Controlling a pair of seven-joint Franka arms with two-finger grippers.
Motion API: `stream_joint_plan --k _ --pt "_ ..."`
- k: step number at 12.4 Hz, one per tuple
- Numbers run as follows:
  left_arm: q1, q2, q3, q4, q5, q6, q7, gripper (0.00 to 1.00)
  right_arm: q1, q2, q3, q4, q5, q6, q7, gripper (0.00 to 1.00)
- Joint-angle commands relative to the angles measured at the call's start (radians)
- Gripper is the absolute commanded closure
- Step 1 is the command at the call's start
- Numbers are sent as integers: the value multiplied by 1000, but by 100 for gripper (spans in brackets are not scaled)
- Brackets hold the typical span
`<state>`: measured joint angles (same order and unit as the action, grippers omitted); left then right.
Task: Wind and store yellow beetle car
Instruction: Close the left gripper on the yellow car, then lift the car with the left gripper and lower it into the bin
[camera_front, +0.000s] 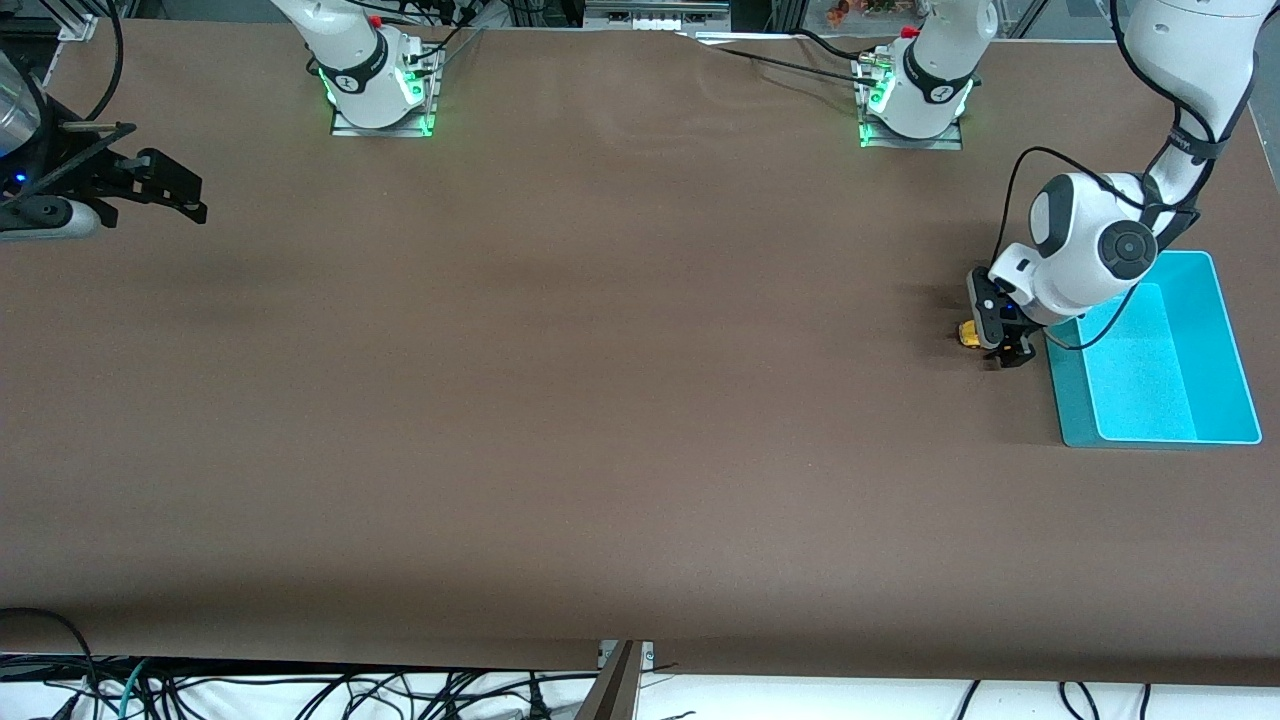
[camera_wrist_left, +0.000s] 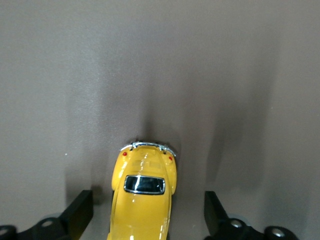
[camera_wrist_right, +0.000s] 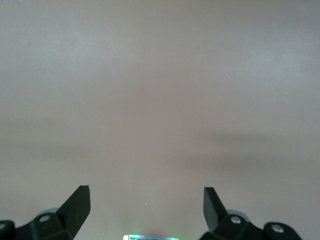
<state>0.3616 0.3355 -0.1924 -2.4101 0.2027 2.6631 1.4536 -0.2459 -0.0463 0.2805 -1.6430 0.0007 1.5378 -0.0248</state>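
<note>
The yellow beetle car (camera_front: 969, 335) stands on the brown table right beside the teal bin, on the bin's side toward the right arm's end. My left gripper (camera_front: 1006, 348) is lowered around it. In the left wrist view the car (camera_wrist_left: 142, 200) lies lengthwise between the black fingers (camera_wrist_left: 80, 214), with a strip of bare table on each side, so the left gripper (camera_wrist_left: 148, 205) is open and not touching it. The car's rear window and chrome bumper show. My right gripper (camera_front: 172, 195) waits open at the right arm's end of the table, with nothing between its fingers (camera_wrist_right: 77, 205).
An open teal bin (camera_front: 1236, 345) sits at the left arm's end of the table, partly under the left arm's wrist. Both arm bases stand along the table edge farthest from the front camera. Cables hang below the edge nearest that camera.
</note>
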Motion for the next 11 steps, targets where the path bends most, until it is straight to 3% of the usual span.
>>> stream_joint_plan --k 1,2,3,5,7,9,11 --pt "13 -10 -7 -7 7 12 13 66 2 8 -4 23 -2 -28 5 0" --pt "13 -12 -7 -6 7 9 11 78 2 6 -3 23 -2 -28 6 0" --pt "11 -16 -9 -3 7 5 14 83 4 6 -3 25 -2 -28 6 0" --pt "8 -62 -44 0 7 -49 10 85 4 6 -3 25 -1 -30 8 0" --pt "8 -134 -123 54 -8 -228 -56 86 4 8 -3 25 -1 -30 6 0" --pt "7 -156 -177 191 -8 -439 -82 84 4 6 -4 25 -1 -42 9 0" --pt "13 -127 -171 357 1 -649 -56 84 2 8 -4 23 -1 -42 9 0"
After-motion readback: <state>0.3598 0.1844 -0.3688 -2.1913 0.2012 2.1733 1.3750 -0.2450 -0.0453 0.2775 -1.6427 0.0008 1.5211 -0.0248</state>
